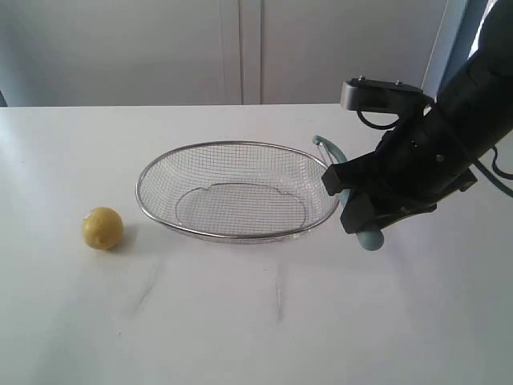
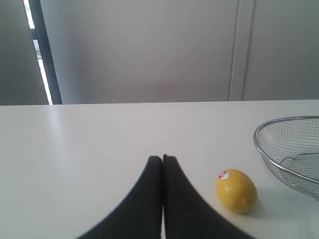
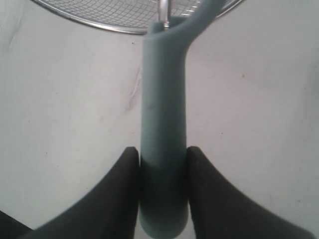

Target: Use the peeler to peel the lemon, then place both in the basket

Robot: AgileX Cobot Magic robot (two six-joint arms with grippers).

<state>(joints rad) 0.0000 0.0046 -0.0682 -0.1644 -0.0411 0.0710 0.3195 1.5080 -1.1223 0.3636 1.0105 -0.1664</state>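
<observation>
The yellow lemon (image 1: pixel 103 228) lies on the white table left of the wire basket (image 1: pixel 138 192); nothing is in the basket. My right gripper (image 1: pixel 353 210) hovers at the basket's right end, shut on the peeler (image 1: pixel 370 238), whose metal head (image 1: pixel 325 146) points toward the rim. In the right wrist view both fingers (image 3: pixel 124 174) press the teal handle of the peeler (image 3: pixel 163 99), and the basket (image 3: pixel 89 21) lies just beyond its head. The left gripper (image 2: pixel 163 158) is shut with nothing in it, well above the table. Beside it sits the lemon (image 2: pixel 236 190), which has a small sticker, then the basket (image 2: pixel 256 142).
A white table (image 1: pixel 264 321) carries everything, with faint scuff marks near its front middle. A pale wall with panel seams stands behind it. The left arm does not show in the exterior view.
</observation>
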